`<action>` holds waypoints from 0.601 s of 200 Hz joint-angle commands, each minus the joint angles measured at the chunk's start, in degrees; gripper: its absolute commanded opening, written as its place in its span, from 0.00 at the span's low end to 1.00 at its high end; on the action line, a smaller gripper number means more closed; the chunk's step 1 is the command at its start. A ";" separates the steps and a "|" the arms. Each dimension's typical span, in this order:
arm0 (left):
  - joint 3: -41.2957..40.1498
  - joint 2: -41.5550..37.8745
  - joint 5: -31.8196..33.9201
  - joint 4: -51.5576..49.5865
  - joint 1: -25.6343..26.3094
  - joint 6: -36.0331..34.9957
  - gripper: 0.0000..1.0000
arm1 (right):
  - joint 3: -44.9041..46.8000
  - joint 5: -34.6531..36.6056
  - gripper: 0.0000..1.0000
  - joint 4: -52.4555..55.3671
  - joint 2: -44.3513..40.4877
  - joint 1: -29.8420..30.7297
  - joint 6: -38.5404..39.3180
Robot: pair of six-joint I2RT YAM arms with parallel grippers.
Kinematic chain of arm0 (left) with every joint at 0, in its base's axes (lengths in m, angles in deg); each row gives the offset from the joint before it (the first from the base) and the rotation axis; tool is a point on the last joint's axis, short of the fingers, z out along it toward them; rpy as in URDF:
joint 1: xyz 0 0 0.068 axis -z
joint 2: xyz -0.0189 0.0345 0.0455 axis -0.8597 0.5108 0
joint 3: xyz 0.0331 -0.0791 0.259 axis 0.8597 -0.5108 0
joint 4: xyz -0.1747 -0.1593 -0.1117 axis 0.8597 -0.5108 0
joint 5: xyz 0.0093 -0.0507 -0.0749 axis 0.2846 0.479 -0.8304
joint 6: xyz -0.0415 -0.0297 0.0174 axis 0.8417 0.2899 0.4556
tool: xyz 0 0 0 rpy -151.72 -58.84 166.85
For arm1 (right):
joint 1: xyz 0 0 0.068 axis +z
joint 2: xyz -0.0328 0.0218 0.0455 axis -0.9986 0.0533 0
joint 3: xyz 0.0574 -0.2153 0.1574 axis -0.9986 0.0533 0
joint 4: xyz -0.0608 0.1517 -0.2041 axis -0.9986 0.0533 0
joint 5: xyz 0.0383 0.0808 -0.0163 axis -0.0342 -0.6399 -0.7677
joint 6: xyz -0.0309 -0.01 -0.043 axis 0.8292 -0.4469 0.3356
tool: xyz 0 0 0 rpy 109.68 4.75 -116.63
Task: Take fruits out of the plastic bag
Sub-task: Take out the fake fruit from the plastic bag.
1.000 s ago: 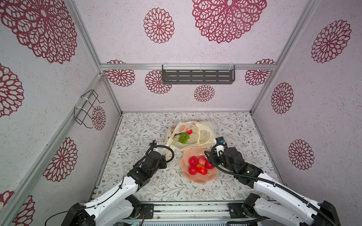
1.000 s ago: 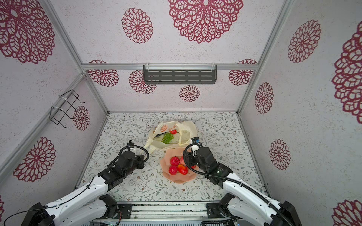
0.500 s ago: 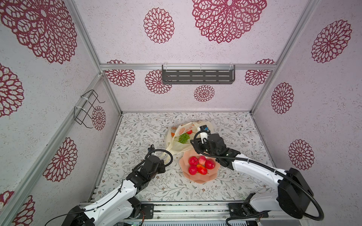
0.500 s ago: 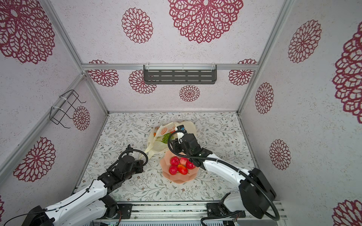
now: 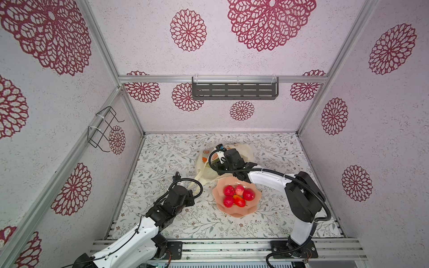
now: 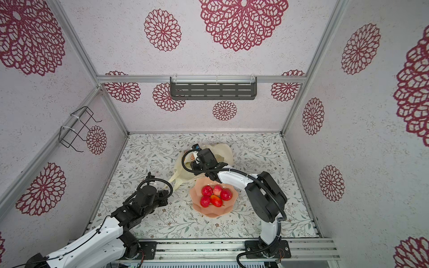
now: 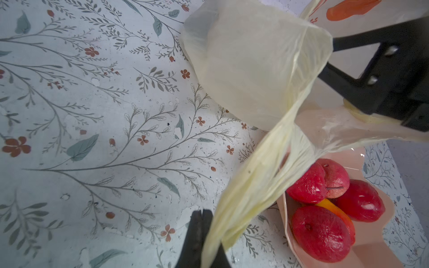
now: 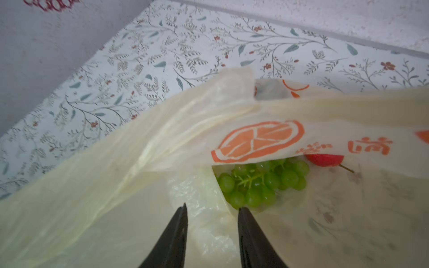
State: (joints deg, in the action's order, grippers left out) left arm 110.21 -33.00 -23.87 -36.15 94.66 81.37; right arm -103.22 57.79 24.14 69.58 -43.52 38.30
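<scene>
Right wrist view: green grape bunch [image 8: 262,183] sits just past the right claw [image 8: 212,206], at one o'clock; jaws parted, empty. Left claw [image 7: 202,213] clenches a handle of the plastic bag [image 7: 255,69].

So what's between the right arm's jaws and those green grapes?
Just a crinkled edge of the plastic bag; the open jaws hover close to the grapes, as the right wrist view shows.
</scene>
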 commanded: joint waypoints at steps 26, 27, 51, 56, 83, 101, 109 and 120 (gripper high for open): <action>-0.98 -3.31 1.28 -1.55 0.44 -1.06 0.00 | -5.16 7.98 0.37 3.88 3.87 -1.61 4.94; -0.99 -3.35 1.29 -1.59 0.42 -1.13 0.00 | -5.30 8.12 0.37 3.96 3.99 -1.68 4.88; -0.84 -3.48 1.56 -1.86 0.40 -2.57 0.00 | -8.58 9.96 0.37 5.46 7.08 -3.30 3.32; -0.77 -3.33 1.56 -1.89 0.40 -2.82 0.00 | -9.06 10.13 0.37 5.37 7.61 -3.63 2.82; -0.21 -2.87 0.76 -1.98 0.44 -3.47 0.00 | -11.60 12.11 0.39 3.92 9.84 -5.07 -0.17; -0.12 -2.55 0.11 -1.59 0.39 -3.79 0.00 | -12.81 13.77 0.42 2.20 11.15 -5.57 -1.89; -0.12 -2.43 -0.10 -1.41 0.35 -3.99 0.00 | -13.62 14.30 0.44 1.79 11.85 -5.71 -2.35; -0.07 -2.19 -0.34 -1.36 0.40 -4.13 0.00 | -14.77 15.60 0.47 1.33 12.89 -5.72 -2.73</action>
State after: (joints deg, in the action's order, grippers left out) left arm 110.21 -35.58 -23.61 -37.33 94.77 78.66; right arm -114.57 69.20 28.06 81.38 -48.90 38.30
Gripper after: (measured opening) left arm 0.043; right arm 0.441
